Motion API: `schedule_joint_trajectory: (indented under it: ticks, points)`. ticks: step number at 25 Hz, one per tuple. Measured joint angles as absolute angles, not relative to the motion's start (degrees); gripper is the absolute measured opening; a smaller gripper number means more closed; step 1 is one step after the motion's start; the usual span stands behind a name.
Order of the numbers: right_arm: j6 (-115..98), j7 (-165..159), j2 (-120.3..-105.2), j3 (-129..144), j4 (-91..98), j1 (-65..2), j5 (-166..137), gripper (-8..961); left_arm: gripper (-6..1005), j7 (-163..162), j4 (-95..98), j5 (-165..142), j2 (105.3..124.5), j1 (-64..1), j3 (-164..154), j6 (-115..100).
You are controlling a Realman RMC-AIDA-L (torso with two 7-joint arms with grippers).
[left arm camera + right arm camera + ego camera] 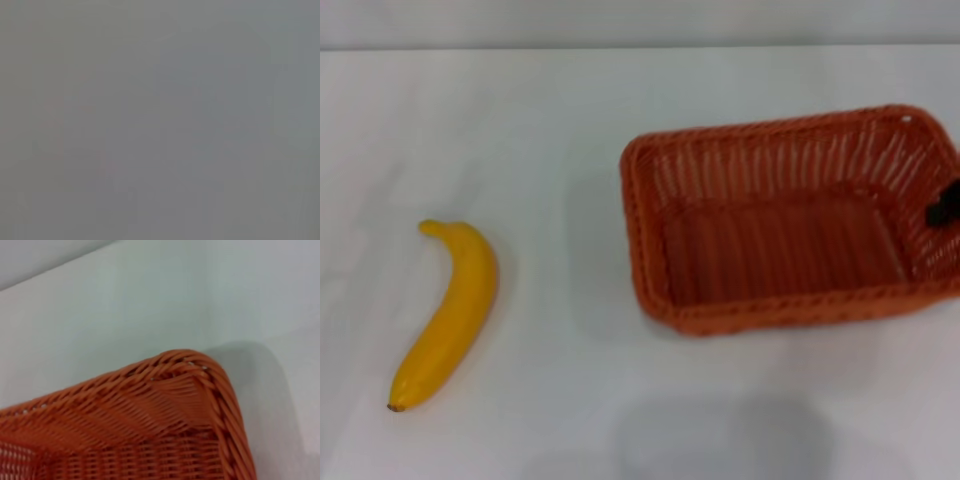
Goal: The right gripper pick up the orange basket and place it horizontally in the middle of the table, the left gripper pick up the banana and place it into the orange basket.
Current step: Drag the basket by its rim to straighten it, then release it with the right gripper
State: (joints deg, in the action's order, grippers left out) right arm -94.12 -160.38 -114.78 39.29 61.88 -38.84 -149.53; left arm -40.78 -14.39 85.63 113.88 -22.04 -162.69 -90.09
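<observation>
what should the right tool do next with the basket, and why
Probably slide the basket toward the table's middle: the right tool sits at its right rim, the basket lies right of centre, and the banana waits outside it.

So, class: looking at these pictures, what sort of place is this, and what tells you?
Probably a staged robot test bench, not a home kitchen: a bare white table holding only a banana and an empty orange basket, with the right end effector at the basket's rim.

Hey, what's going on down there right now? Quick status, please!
Right gripper at the orange basket right rim, grip unclear. Left gripper out of sight. Banana lying on the table, left of the empty basket. Nothing between them.
</observation>
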Motion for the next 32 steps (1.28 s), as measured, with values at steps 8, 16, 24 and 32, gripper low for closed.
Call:
schedule_joint_trajectory:
  ticks: [8,16,24,32]
  points:
    - [-93.26,-162.49,-115.86,43.08,64.87,-30.32,-139.93,125,877,-40.82,-13.99,84.85,112.77,-22.68,-162.84,-90.09]
    - [-92.34,-162.33,-115.8,43.32,63.34,-29.75,-136.67,126,877,-40.86,-13.87,84.09,112.63,-22.75,-162.86,-90.09]
    - [-93.47,-161.87,-115.13,42.93,62.56,-29.36,-134.11,145,877,-40.87,-14.14,83.9,112.74,-22.38,-162.86,-90.09]
    - [-94.82,-161.74,-114.49,42.56,62.85,-29.62,-134.22,428,876,-40.89,-14.4,83.87,112.98,-22.4,-162.86,-90.09]
